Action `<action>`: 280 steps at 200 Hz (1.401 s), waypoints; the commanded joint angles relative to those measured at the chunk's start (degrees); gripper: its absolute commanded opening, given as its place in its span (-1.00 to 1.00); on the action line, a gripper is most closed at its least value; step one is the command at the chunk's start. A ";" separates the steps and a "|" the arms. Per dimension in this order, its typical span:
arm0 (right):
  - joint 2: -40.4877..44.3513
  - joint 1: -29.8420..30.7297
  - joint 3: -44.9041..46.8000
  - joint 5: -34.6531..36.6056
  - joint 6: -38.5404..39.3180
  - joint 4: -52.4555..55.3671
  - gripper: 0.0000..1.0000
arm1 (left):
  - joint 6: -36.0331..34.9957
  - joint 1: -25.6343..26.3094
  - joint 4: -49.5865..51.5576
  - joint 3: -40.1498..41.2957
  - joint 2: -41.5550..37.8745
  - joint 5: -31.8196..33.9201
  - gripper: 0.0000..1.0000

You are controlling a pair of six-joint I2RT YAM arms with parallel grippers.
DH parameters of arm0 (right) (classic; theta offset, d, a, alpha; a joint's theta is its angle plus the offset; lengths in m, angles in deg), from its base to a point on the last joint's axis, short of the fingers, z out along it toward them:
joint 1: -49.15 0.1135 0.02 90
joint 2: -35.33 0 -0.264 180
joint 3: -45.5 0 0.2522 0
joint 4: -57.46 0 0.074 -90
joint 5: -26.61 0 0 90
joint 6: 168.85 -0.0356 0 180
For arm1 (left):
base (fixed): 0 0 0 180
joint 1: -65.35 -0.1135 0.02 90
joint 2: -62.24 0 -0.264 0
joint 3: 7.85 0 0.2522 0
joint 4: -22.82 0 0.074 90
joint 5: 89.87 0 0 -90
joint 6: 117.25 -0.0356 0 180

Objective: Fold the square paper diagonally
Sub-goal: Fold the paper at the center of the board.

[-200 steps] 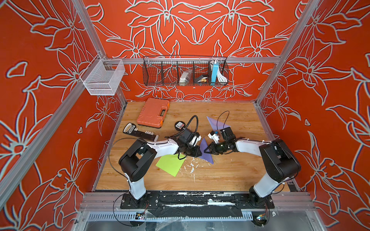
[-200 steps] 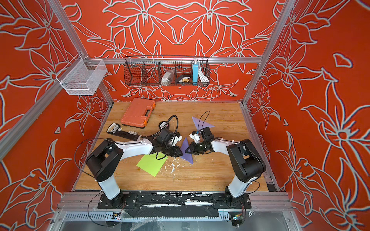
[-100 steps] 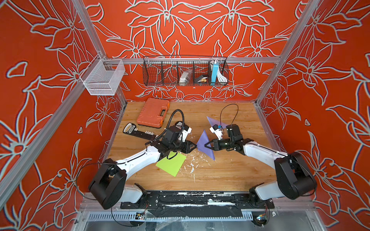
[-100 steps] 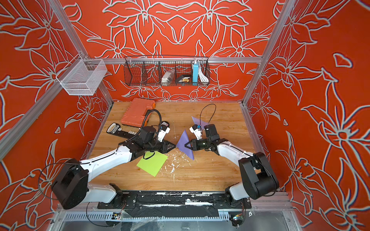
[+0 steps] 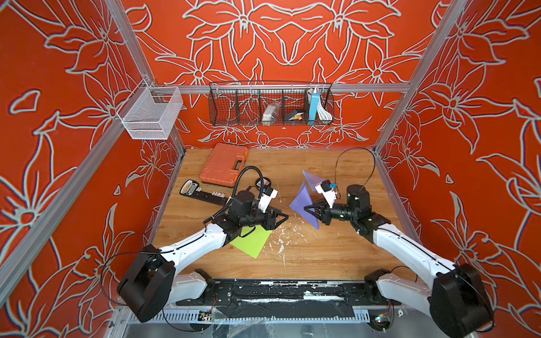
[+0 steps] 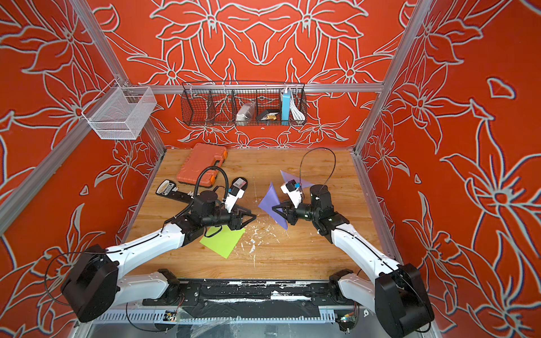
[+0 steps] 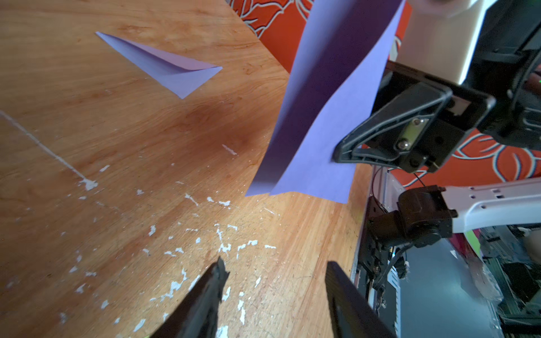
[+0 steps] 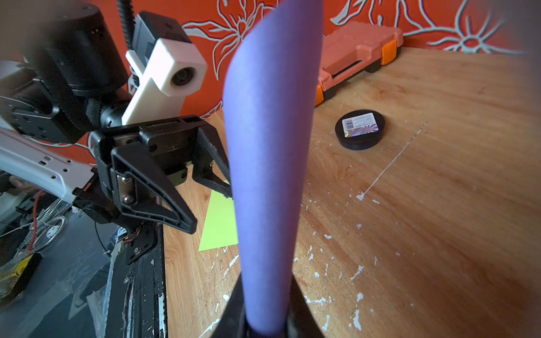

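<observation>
My right gripper [image 5: 308, 208] [image 6: 276, 208] [image 8: 265, 319] is shut on the lower part of a purple paper [image 5: 303, 202] [image 6: 272, 200] [image 8: 269, 146], bent double and standing upright above the table. In the left wrist view the same purple paper [image 7: 322, 117] hangs clear of the wood. My left gripper [image 5: 283, 218] [image 6: 252, 218] [image 7: 275, 266] is open and empty, a short way left of the sheet and not touching it. The right wrist view also shows the left gripper [image 8: 209, 210], jaws about half open.
A second purple paper [image 5: 311, 178] [image 7: 172, 68], folded into a triangle, lies at the back right. A green sheet [image 5: 251, 241] [image 8: 219, 222] lies under my left arm. An orange case [image 5: 224, 164], a black puck [image 8: 360, 128] and a black tool strip [image 5: 205, 194] sit at the back left.
My left gripper has let go of the purple paper, opened about halfway and moved up. The right gripper has kept the paper and shifted it slightly right and up.
</observation>
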 commanded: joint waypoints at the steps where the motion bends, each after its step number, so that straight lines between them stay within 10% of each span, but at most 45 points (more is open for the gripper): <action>1: 1.71 -0.40 0.88 -2.85 1.92 -0.83 -0.63 | -2.07 -0.34 -4.63 0.28 1.08 -4.15 0.17; 118: -2.98 -0.39 -0.32 -12.34 -5.93 -4.20 -0.66 | -3.25 -0.34 -5.68 -0.22 3.89 -6.37 -0.09; 280: -2.70 -0.39 1.94 -13.76 -8.48 -7.75 -0.68 | -2.91 -0.35 -7.12 1.45 1.33 -4.49 -1.00</action>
